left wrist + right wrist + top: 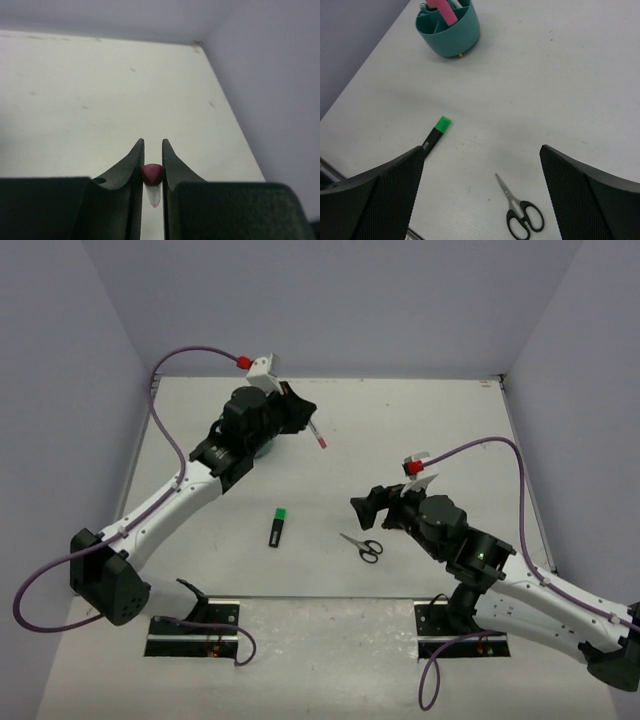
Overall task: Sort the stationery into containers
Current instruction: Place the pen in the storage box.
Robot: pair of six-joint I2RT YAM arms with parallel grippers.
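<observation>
You're working on a plain white table (400,430) boxed in on three sides by pale lavender-grey panels: a back wall (330,300), a left wall (50,390) and a right wall (590,380), all bare and matte. The tabletop's got a few faint scuffs (132,70) and specks toward its far right corner (197,44). Light's soft and even, so you only get weak, blurry shadows on the surface.

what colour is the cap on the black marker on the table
Green cap, best seen in the right wrist view.
</observation>
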